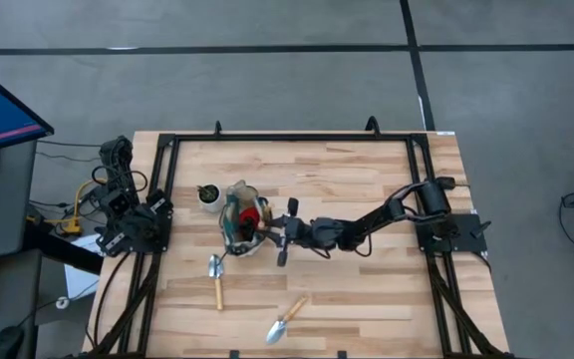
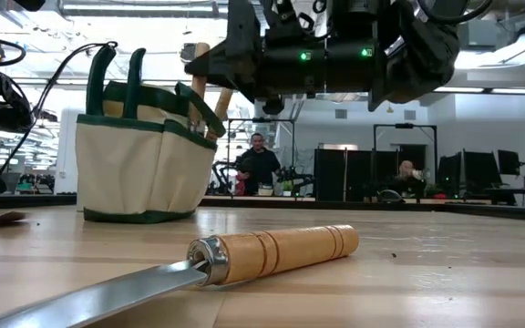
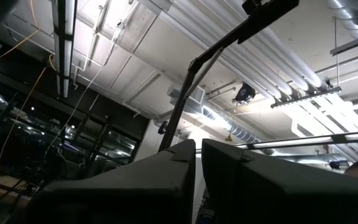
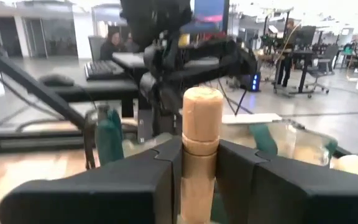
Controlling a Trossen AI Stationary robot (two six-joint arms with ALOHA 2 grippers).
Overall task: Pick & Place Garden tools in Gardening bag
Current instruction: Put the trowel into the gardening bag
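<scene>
On the wooden table [image 1: 367, 289] I am holding the right gripper [image 4: 199, 163] over the gardening bag [image 1: 239, 221] near the left edge, jaws clamped on an upright trowel handle [image 4: 201, 143]; left gripper [image 3: 197, 180] sitting closed, parked at that edge; two trowels [image 1: 216, 277] lying near the front edge.

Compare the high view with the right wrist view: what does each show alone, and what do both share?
Only the high view shows two silver-bladed wooden-handled trowels lying on the table, the small white pot and the folded left arm's tool. Only the right wrist view shows the right tool shut on a light wooden handle. Both show the beige green-trimmed fabric bag.
</scene>
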